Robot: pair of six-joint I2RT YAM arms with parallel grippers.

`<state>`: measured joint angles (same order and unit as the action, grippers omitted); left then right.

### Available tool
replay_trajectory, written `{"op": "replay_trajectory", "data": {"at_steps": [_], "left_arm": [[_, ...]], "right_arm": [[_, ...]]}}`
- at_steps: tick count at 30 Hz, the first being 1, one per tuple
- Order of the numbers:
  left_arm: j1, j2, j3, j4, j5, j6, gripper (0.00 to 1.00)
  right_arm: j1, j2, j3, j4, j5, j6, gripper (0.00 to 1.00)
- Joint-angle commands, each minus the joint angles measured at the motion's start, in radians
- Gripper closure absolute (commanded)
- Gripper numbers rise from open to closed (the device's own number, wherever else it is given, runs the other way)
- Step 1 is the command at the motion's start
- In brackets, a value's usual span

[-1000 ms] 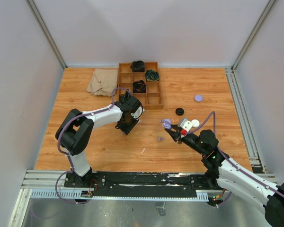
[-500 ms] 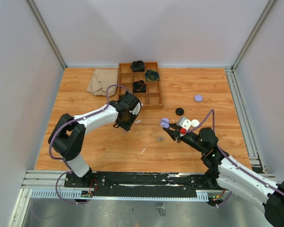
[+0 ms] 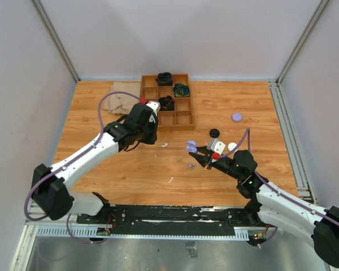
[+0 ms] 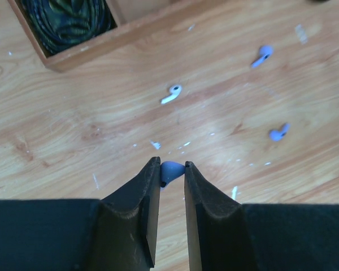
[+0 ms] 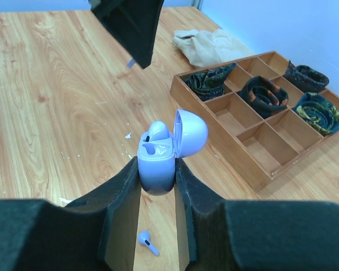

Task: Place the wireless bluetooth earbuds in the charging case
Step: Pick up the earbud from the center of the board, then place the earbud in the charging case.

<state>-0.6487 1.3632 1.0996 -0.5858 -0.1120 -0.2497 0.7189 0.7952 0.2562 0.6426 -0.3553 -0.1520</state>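
My left gripper point(image 4: 172, 166) is shut on a lilac earbud point(image 4: 172, 171), pinched at the fingertips above the floor; from above, the left gripper point(image 3: 150, 137) hangs near the tray's front edge. My right gripper point(image 5: 157, 169) is shut on the lilac charging case point(image 5: 156, 162), its lid open and one lilac bud point(image 5: 157, 132) seated inside. From above, the case point(image 3: 191, 146) sits at mid-table. Loose earbuds lie on the wood: a white one point(image 4: 171, 94) and two lilac ones point(image 4: 262, 56) point(image 4: 279, 132), one point(image 5: 147, 241) of them under the right gripper.
A wooden compartment tray point(image 3: 181, 126) with coiled dark items stands at the back, a beige cloth point(image 3: 121, 97) to its left. Black point(image 3: 214, 133), white point(image 3: 232, 147) and lilac point(image 3: 237, 117) pucks lie to the right. Grey walls enclose the table.
The left arm has stretched out, its elbow dropping left, and its gripper has shifted toward the tray while its jaws narrowed. The right gripper has moved the case slightly left.
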Motion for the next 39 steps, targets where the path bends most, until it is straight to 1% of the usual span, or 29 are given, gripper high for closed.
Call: {"op": "replay_trajectory", "data": {"at_steps": [1, 8, 16, 25, 39], "left_arm": [[-0.015, -0.116, -0.004, 0.098, 0.003, -0.095, 0.76], [-0.04, -0.237, -0.019, 0.184, 0.032, -0.162, 0.77], [-0.072, -0.32, -0.063, 0.342, 0.086, -0.22, 0.77], [-0.154, -0.354, -0.109, 0.485, 0.095, -0.273, 0.77], [-0.257, -0.323, -0.139, 0.606, 0.075, -0.272, 0.78]], "right_arm": [[0.022, 0.024, 0.053, 0.124, -0.028, 0.02, 0.89], [0.036, 0.077, 0.087, 0.19, -0.03, 0.029, 0.89], [0.063, 0.123, 0.118, 0.246, -0.002, 0.042, 0.9], [0.071, 0.171, 0.14, 0.296, 0.016, 0.065, 0.9], [0.073, 0.201, 0.147, 0.37, 0.011, 0.119, 0.9]]}}
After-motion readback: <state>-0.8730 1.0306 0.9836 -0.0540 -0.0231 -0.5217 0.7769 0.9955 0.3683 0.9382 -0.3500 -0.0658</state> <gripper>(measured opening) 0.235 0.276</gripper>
